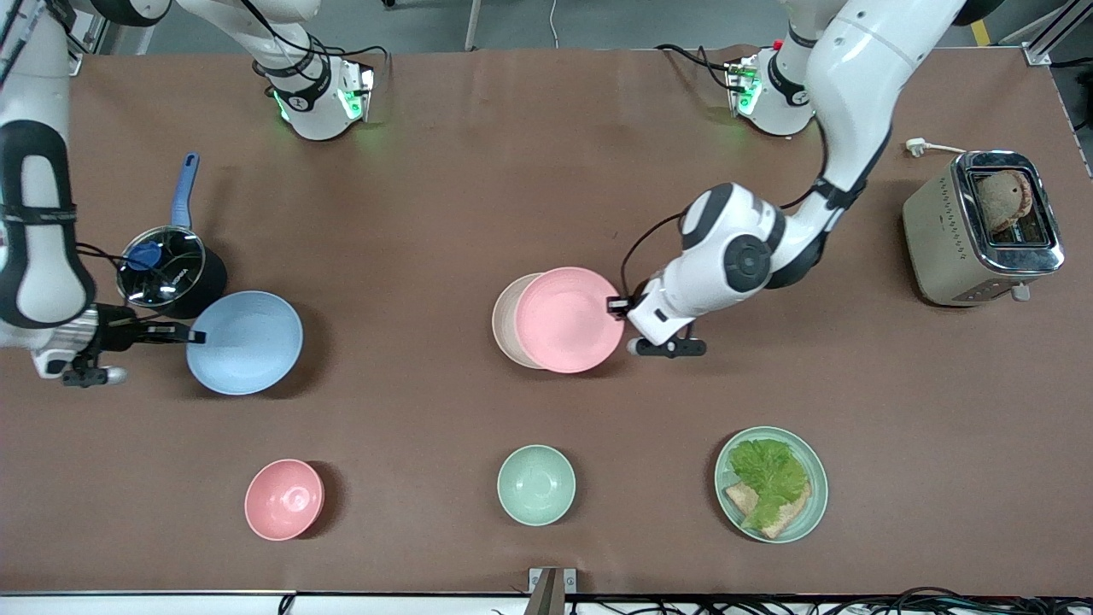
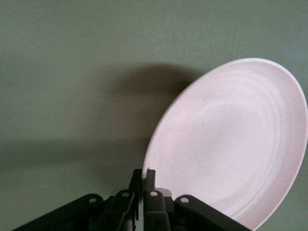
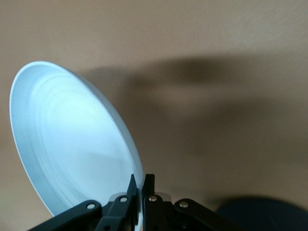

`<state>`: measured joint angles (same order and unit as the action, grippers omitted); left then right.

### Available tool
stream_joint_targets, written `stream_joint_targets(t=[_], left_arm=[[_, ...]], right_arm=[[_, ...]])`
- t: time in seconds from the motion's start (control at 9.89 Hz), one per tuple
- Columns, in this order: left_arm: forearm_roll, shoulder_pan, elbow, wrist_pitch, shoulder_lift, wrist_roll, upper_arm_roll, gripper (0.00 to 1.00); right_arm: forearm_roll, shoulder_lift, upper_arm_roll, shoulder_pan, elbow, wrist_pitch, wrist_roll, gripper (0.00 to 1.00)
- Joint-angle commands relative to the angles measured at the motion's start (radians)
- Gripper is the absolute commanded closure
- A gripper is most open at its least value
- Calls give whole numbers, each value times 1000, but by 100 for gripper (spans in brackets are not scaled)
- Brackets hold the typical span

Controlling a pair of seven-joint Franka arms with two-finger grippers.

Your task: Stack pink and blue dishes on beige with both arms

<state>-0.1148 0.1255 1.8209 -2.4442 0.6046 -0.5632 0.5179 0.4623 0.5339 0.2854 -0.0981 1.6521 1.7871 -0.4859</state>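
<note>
Holding the blue plate (image 1: 245,342) by its rim, the right gripper (image 1: 195,336) is clenched on it at the right arm's end of the desk; the plate casts a shadow on the desk, beside a lidded saucepan (image 1: 168,275) with a blue handle. Right wrist view: fingers (image 3: 148,185) pinch the plate's edge (image 3: 72,144). Pink bowl (image 1: 284,499) sits near the desk's front edge. Mid-desk, the pink plate (image 1: 569,319) overlaps the beige plate (image 1: 507,322), covering most of it, only a crescent toward the right arm's end showing. Left gripper (image 1: 616,305) is clamped on the pink plate's rim, seen in the left wrist view (image 2: 143,179) with the plate (image 2: 236,144) tilted. Green bowl (image 1: 536,484) by the front edge. Green plate (image 1: 816,487) with lettuce and bread near the front edge too. Toaster (image 1: 982,227) at the left arm's end.
</note>
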Motion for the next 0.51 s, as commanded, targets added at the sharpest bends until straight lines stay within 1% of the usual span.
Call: stream_joint_targets(t=[0.0, 0.1, 0.2, 0.3, 0.4], left_arm=[[96, 20, -20, -59, 73, -165, 31, 96], [122, 23, -18, -59, 81, -205, 36, 95], [129, 29, -15, -62, 81, -219, 37, 94], [133, 36, -5, -74, 84, -224, 37, 94], [135, 37, 15, -84, 87, -224, 37, 94]], right_arm=[[-37, -2, 5, 58, -145, -176, 236, 99], [-37, -12, -21, 78, -153, -186, 319, 99], [-40, -32, -61, 81, -150, -184, 405, 99], [-45, -41, -96, 84, -143, -180, 441, 99], [-47, -48, -118, 89, -140, -181, 473, 99]])
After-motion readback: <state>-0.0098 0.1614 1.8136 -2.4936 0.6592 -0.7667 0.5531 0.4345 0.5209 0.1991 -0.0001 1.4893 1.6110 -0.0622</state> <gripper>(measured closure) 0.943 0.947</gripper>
